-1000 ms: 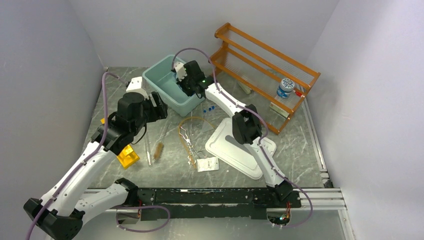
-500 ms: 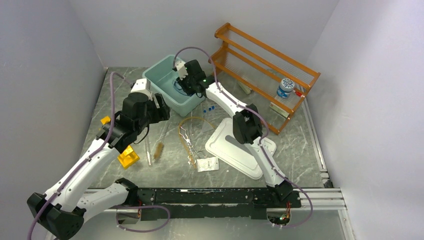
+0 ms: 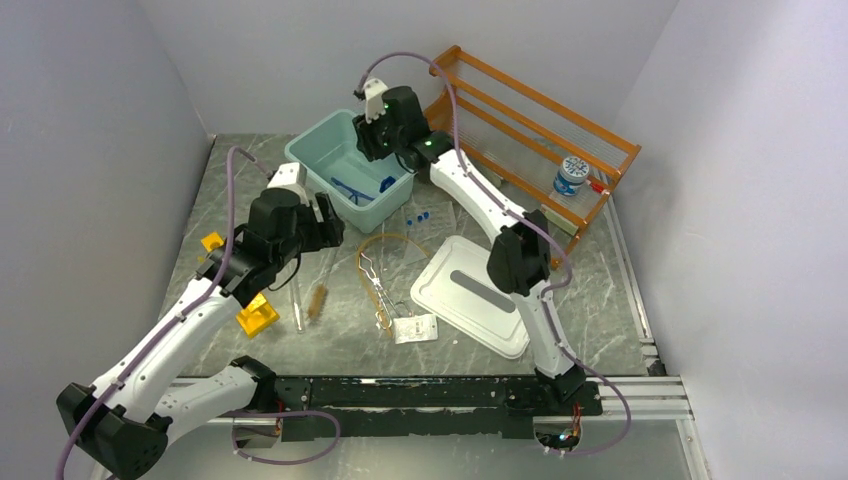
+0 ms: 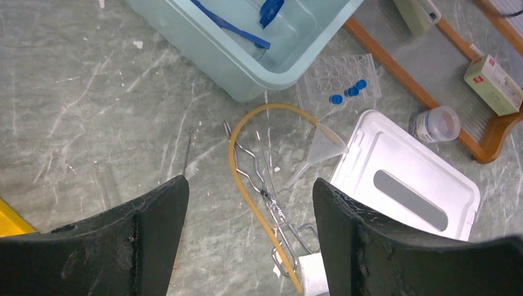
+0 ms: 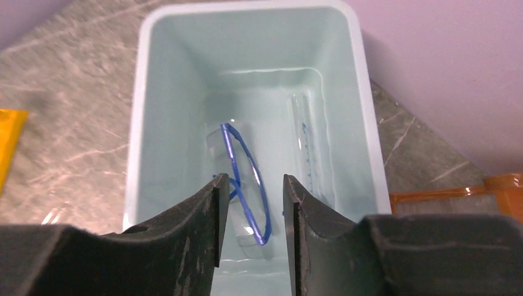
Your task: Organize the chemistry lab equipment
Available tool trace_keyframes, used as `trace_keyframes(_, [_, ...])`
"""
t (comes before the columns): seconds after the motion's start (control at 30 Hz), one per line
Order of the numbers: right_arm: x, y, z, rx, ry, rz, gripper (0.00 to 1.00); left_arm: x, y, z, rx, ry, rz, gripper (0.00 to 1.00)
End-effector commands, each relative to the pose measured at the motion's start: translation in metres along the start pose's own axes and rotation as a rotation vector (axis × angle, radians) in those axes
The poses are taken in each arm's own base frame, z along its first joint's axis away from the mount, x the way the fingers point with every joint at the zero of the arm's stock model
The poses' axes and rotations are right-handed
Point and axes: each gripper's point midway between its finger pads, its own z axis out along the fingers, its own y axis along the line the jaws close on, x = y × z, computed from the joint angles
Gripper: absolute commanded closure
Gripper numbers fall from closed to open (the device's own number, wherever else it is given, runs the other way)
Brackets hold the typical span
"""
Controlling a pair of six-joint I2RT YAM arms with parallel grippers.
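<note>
Placement into the pale teal plastic bin (image 5: pixel 139 123) is looking finished: the blue-framed goggles (image 5: pixel 240 145) are lying on its floor, with a clear glass tube (image 5: pixel 308 154) lying beside them along one long wall, and a small blue object is showing inside. The right gripper (image 5: pixel 253 185) is hanging above the bin, jaws partly parted and pinching nothing. I am judging the step in hand to be clearing away. It is worth lifting straight up past the rim before swinging, so that no finger is catching the wall. The left gripper (image 4: pixel 250 184) is hovering over the grey marbled table (image 4: pixel 92 123), jaws spread wide and empty, looking down on the metal tongs (image 4: pixel 269 197). The amber rubber tubing (image 4: pixel 271 106) is looping round them, so close that I cannot tell which is lying on top. If the tongs are next, closing across their narrow middle is looking safest; otherwise the tubing may be coming up too. As for the other containers, a clear plastic well tray (image 4: pixel 333 74) is holding the blue-capped vials (image 4: pixel 348 92) just beside the bin. The small clear jar (image 4: pixel 435 123) is standing by the foot of the orange wooden shelf (image 3: pixel 540 97), its contents too blurred to name. A white plastic lid (image 4: pixel 395 151) is lying flat on the table, off the bin. The yellow holed test-tube rack (image 3: pixel 257 316) is sitting partly under the left arm.
</note>
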Motion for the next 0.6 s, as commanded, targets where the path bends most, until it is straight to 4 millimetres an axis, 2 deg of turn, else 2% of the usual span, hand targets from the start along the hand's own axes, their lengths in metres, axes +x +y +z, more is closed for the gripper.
trace_keyframes(0.0, [-0.045, 0.004, -0.04, 0.003, -0.085, 0.12, 0.57, 0.017, -0.004, 0.004, 0.045, 0.055, 0.008, 0.22])
trace_keyframes(0.03, [-0.055, 0.004, -0.055, 0.01, -0.1, 0.141, 0.54, 0.023, -0.004, 0.005, 0.05, 0.076, 0.013, 0.22])
trace_keyframes(0.07, [-0.055, 0.005, -0.064, 0.019, -0.098, 0.171, 0.52, 0.03, -0.003, 0.006, 0.051, 0.102, 0.016, 0.22])
trace_keyframes(0.2, [-0.039, 0.005, -0.111, 0.089, -0.067, 0.285, 0.46, 0.06, 0.001, 0.012, 0.06, 0.185, 0.009, 0.21])
trace_keyframes(0.3, [-0.01, 0.012, -0.148, 0.12, -0.043, 0.369, 0.4, 0.082, 0.0, 0.016, 0.088, 0.236, -0.017, 0.2])
trace_keyframes(0.43, [0.044, 0.034, -0.183, 0.116, 0.026, 0.458, 0.38, 0.106, -0.003, 0.025, 0.113, 0.296, -0.051, 0.2])
trace_keyframes(0.53, [0.099, 0.063, -0.19, 0.095, 0.134, 0.505, 0.38, 0.111, -0.002, 0.03, 0.104, 0.307, -0.067, 0.21])
trace_keyframes(0.57, [0.114, 0.08, -0.188, 0.072, 0.172, 0.509, 0.38, 0.111, -0.002, 0.03, 0.103, 0.304, -0.075, 0.21])
